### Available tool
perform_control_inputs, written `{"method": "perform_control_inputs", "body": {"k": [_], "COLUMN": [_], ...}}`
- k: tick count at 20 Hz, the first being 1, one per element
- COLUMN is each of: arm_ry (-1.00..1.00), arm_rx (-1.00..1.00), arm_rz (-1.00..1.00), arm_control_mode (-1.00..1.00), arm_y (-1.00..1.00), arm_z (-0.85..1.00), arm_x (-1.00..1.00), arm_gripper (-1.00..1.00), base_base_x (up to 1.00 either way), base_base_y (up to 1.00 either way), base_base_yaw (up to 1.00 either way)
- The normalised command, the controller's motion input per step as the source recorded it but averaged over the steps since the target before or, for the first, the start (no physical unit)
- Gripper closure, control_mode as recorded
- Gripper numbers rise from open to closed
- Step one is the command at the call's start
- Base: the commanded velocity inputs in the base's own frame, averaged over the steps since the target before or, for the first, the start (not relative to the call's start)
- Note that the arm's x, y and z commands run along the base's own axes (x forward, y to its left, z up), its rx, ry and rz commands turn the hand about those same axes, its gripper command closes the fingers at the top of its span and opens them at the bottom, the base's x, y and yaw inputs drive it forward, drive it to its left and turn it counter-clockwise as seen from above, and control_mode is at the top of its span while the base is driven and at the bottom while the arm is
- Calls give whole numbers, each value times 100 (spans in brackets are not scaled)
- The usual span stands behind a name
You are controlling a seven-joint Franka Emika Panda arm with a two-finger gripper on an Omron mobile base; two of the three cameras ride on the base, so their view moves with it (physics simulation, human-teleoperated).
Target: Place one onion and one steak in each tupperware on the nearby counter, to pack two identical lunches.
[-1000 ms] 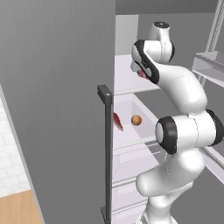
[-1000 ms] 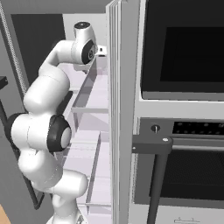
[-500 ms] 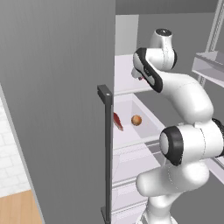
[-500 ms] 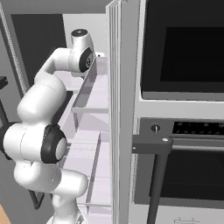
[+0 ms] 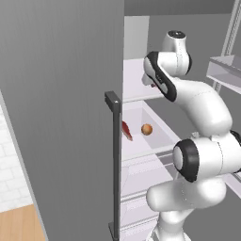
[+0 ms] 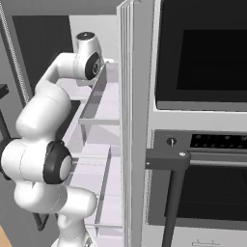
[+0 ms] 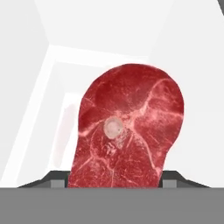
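A raw red steak point(image 7: 127, 131) with a small round bone lies on a white fridge shelf and looms large in the hand view. My gripper point(image 7: 114, 177) has a dark fingertip point(image 7: 57, 178) against each side of its near end, shut on it. In the left base view my hand reaches onto the upper shelf point(image 5: 136, 77). Below it, an open white drawer point(image 5: 157, 141) holds a second steak point(image 5: 126, 130) and a round brown onion point(image 5: 147, 129). The tupperware and the counter are out of view.
The open grey fridge door point(image 5: 61, 117) with its dark vertical handle point(image 5: 114, 155) stands close on the left. A door bin point(image 5: 226, 70) juts in at the right. Beside the fridge stands a wall oven point(image 6: 202, 62) with a bar handle point(image 6: 169, 159).
The jaws have closed inward from wide open onto the steak's sides. The arm's upper links have sunk lower and drawn back a little. The drawer's steak and onion have not moved.
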Motion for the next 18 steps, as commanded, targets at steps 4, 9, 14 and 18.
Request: {"method": "perform_control_inputs", "body": {"k": [4, 9, 14, 18], "arm_ry": [-9, -19, -35, -20], "arm_rx": [0, 0, 0, 0], "arm_rz": [0, 0, 0, 0], "arm_control_mode": [-100, -100, -100, -100], "arm_y": [1, 13, 13, 3], "arm_z": [-29, -2, 0, 1], "arm_x": [-100, -100, -100, -100], "arm_gripper": [100, 100, 100, 100], "base_base_x": [0, 0, 0, 0], "base_base_y": [0, 0, 0, 0], "base_base_yaw": [0, 0, 0, 0]}}
